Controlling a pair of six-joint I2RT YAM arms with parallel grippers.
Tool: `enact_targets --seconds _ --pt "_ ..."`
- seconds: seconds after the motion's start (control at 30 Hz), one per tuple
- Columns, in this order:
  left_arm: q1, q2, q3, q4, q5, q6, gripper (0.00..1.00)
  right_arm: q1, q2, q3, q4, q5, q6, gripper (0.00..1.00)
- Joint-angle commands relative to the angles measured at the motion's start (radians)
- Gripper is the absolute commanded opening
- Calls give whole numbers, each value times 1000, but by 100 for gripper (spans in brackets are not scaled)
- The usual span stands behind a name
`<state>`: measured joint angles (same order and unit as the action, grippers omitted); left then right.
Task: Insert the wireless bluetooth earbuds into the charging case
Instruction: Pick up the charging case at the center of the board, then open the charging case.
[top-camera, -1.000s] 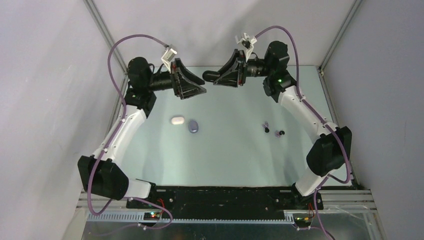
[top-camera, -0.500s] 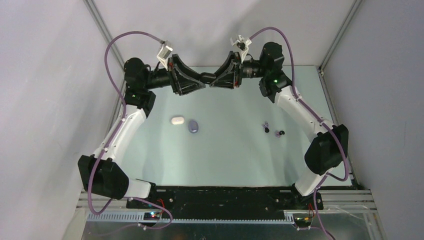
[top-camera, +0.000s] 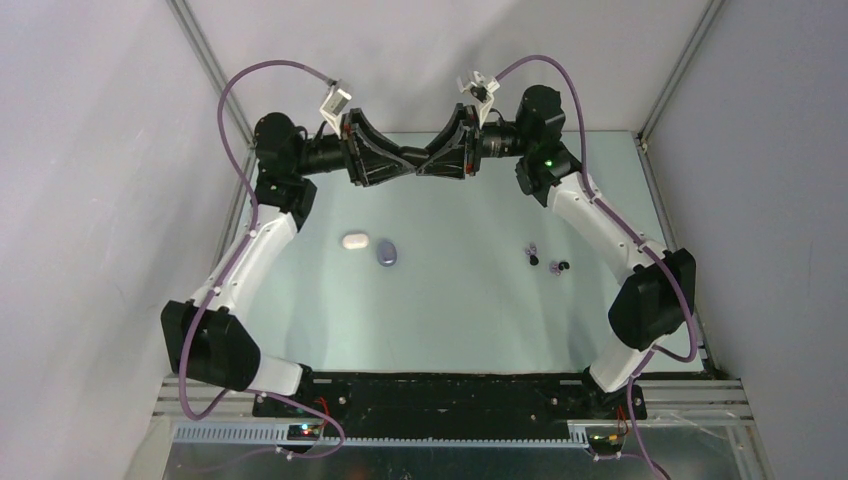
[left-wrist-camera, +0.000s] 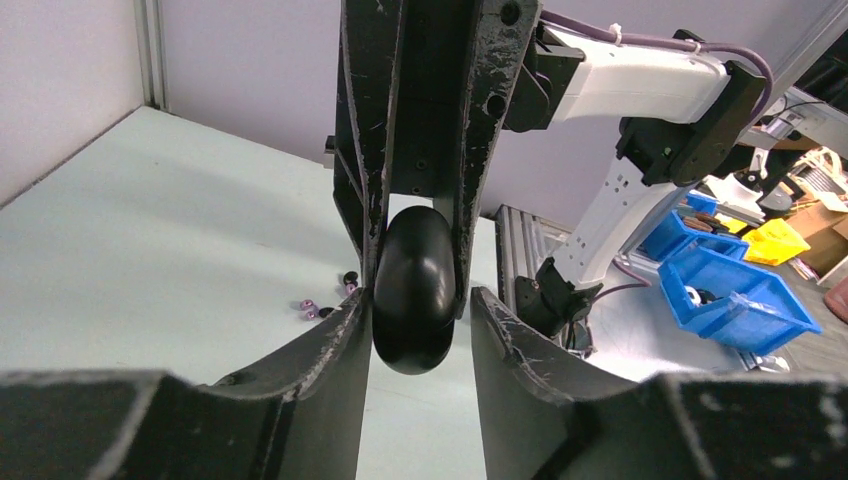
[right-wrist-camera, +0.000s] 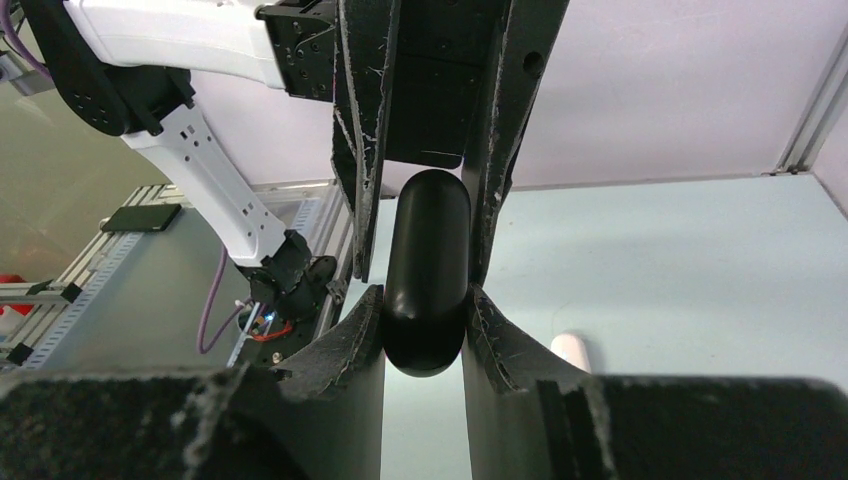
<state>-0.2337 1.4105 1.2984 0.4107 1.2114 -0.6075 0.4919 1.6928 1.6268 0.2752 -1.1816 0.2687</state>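
A glossy black charging case hangs in the air over the back of the table. My right gripper is shut on it, both fingers pressed to its sides. My left gripper faces it tip to tip and stands open around the case's free end, with a gap at one finger. In the top view the left gripper and right gripper meet. Tiny purple and black earbuds lie on the table at the right, with another black bud beside them; they also show as earbuds in the left wrist view.
A white oval case and a lavender oval case lie side by side at the left of the pale table. The white case peeks out beside my right finger. Grey walls and metal frame posts close in the back.
My left gripper has closed partway and my right gripper has moved slightly left with the black case. The case's free end now sits between the left fingers.
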Motion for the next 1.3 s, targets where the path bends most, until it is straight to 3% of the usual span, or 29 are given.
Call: enact_targets --seconds 0.0,0.5,0.7,0.87,0.93,1.07,1.17,1.27 --pt "-13 -3 47 34 28 -18 43 6 -1 32 49 26 3 0" --pt "-14 26 47 125 65 -103 38 3 -8 11 136 63 67 0" --pt "-14 33 57 139 53 -113 28 19 -6 7 142 86 63 0" --pt "-14 38 67 144 49 -115 11 42 3 15 100 102 24 5" --pt "-14 38 67 147 50 -115 6 41 6 20 82 103 17 14" --pt "-12 33 61 133 64 -75 0 18 -1 21 21 76 -6 55" --pt "-12 25 46 49 75 43 0 -5 -16 32 -54 70 -36 73" --pt "-13 5 33 -150 62 219 0 -30 -11 60 -111 74 18 97"
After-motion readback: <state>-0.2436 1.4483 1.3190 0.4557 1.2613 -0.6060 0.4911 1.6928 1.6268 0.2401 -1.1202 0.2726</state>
